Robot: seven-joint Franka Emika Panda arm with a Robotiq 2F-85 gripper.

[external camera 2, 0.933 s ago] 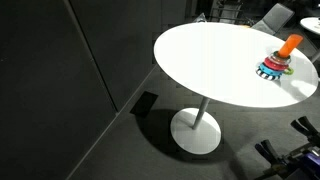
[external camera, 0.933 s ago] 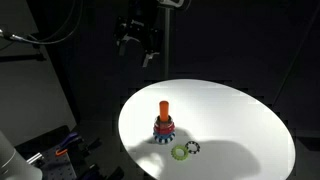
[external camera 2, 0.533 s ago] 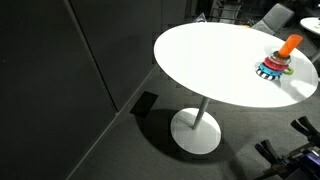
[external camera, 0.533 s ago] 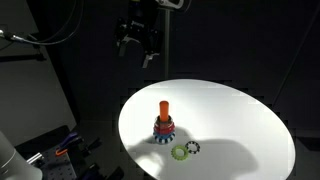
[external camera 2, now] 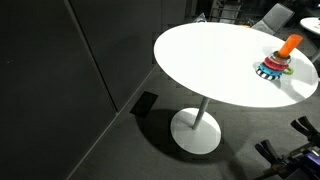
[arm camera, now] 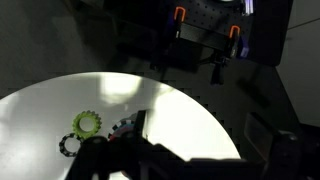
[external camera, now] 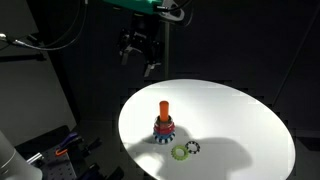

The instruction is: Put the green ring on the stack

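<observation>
The green ring (external camera: 179,152) lies flat on the round white table (external camera: 235,115), near the front edge. It also shows in the wrist view (arm camera: 87,124). The stack (external camera: 163,124), an orange peg with red and blue toothed rings at its base, stands just left of it and also shows in an exterior view (external camera 2: 277,62). In the wrist view the stack (arm camera: 124,126) is mostly hidden behind a dark finger. My gripper (external camera: 139,60) hangs high above the table's far left edge, well away from both. Its fingers look spread and hold nothing.
A small dark toothed ring (external camera: 193,148) lies right beside the green ring, also in the wrist view (arm camera: 68,145). The table stands on a single pedestal (external camera 2: 196,130). Dark walls surround it. Equipment sits on the floor at lower left (external camera: 55,150).
My gripper has come down a little and shifted slightly toward the table. The rings and the stack have not moved.
</observation>
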